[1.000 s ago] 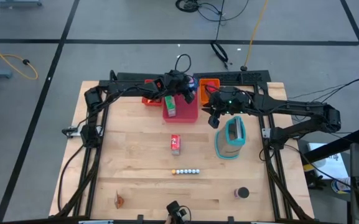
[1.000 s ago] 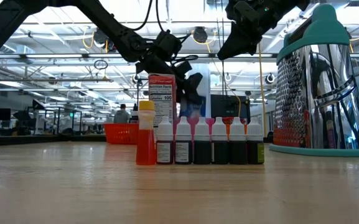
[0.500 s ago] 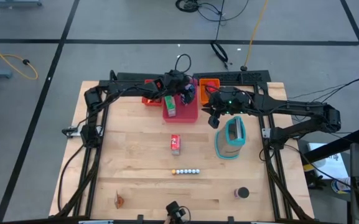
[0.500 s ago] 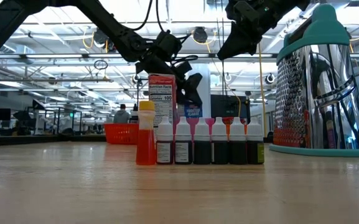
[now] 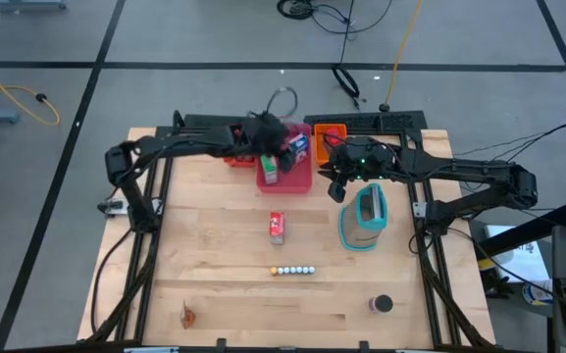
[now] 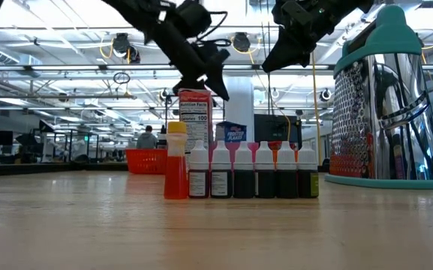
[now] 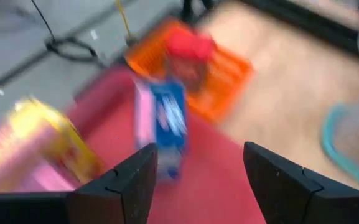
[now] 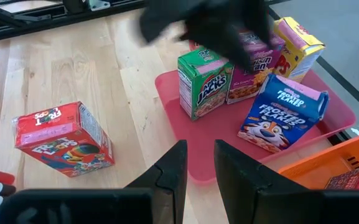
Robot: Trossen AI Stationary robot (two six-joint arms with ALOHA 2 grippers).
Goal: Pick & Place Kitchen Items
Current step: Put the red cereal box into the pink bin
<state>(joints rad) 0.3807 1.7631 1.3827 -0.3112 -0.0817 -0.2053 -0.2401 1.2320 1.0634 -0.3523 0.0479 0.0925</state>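
On my wooden table (image 5: pixel 214 284), the left gripper (image 5: pixel 281 147) hangs open above the pink tray (image 5: pixel 297 179), the Frosted Flakes box (image 8: pixel 283 122) released inside; right gripper (image 5: pixel 339 186), nearly shut, waits empty nearby.

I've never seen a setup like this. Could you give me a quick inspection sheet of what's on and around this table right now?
Surface: pale wooden table, dark frame rails.
Job's things: blue cereal box, green one, purple and yellow ones in the pink tray; red box mid-table; row of small dropper bottles; dark round can.
Clutter: teal-and-steel grater; orange tray.
Grippers: left pincer open above the pink tray, empty; right pincer near the grater, empty.
Cables: several on the floor.
Surroundings: open hall, a distant person.
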